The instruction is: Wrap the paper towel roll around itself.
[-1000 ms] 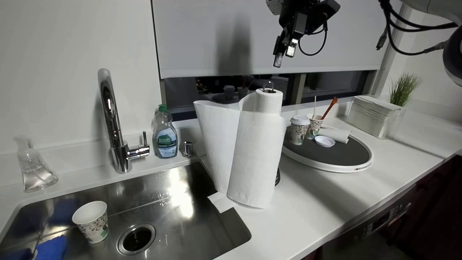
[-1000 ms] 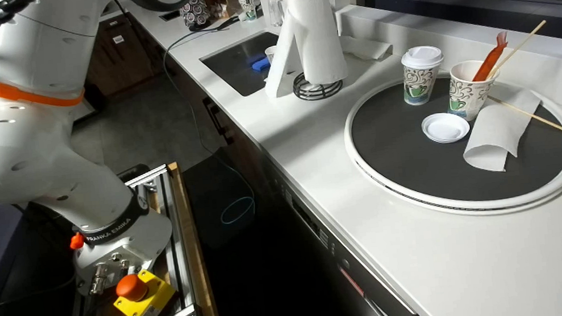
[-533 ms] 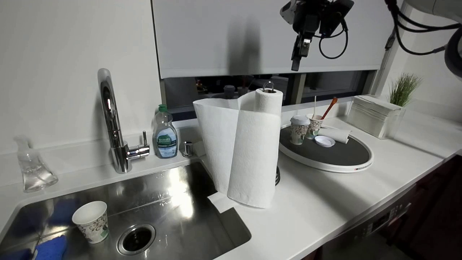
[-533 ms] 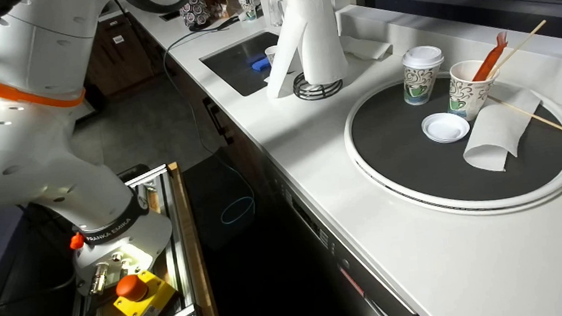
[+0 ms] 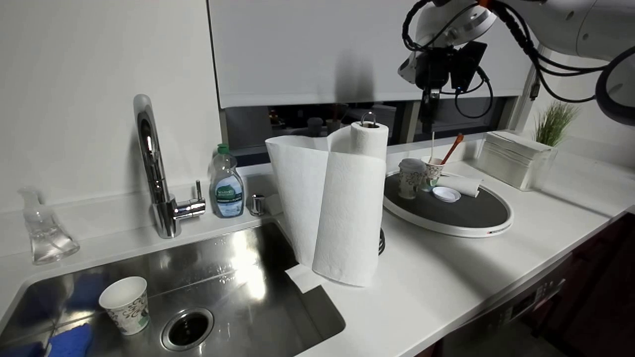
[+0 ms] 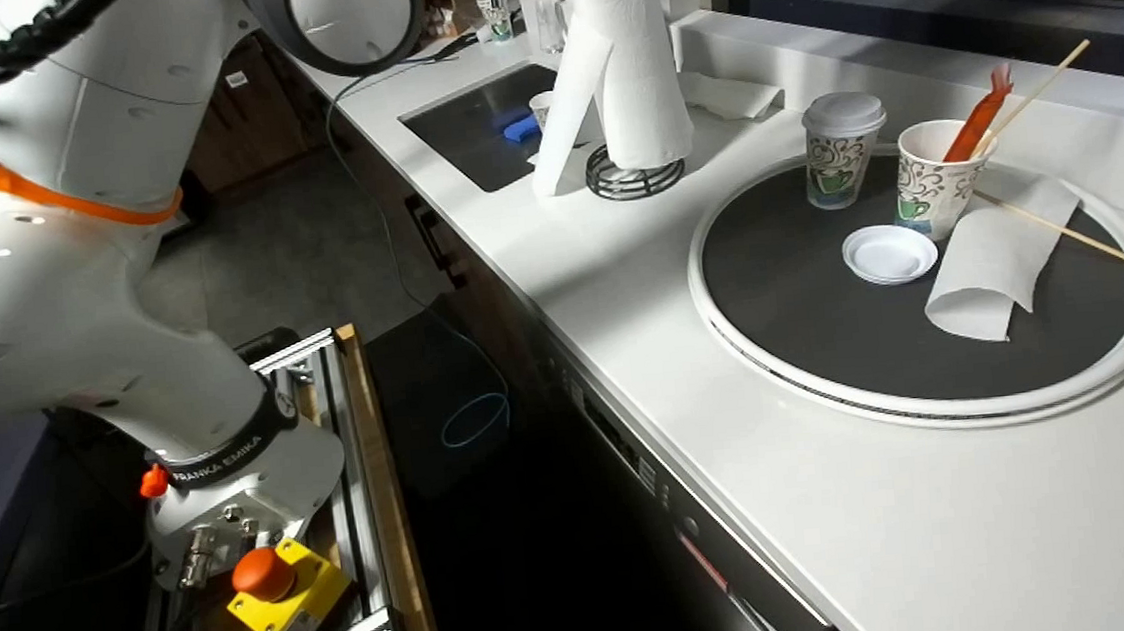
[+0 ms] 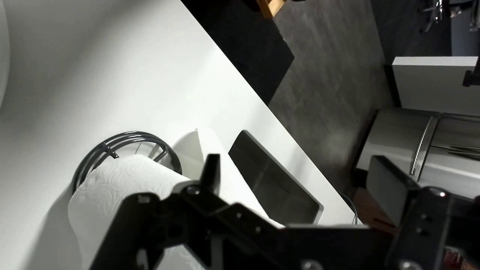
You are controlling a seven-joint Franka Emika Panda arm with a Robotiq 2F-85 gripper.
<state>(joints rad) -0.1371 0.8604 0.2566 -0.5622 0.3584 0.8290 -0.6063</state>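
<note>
Just past the corner of the steel sink (image 5: 268, 317) nearest me, the paper towel roll (image 6: 639, 89) stands upright on its wire holder (image 7: 108, 149), a loose sheet (image 5: 297, 193) flaring off it on the sink side. That sheet looks light, limp and easily torn; I'd pinch its free edge softly, up high, and walk it round without tugging, as the roll may spin. Beyond, the gripper (image 7: 296, 165) points down apart from the paper, gaping wide with nothing in its grasp, and the robot arm (image 5: 570, 29) slants in from high over the counter (image 5: 436, 277), wrist bent
</note>
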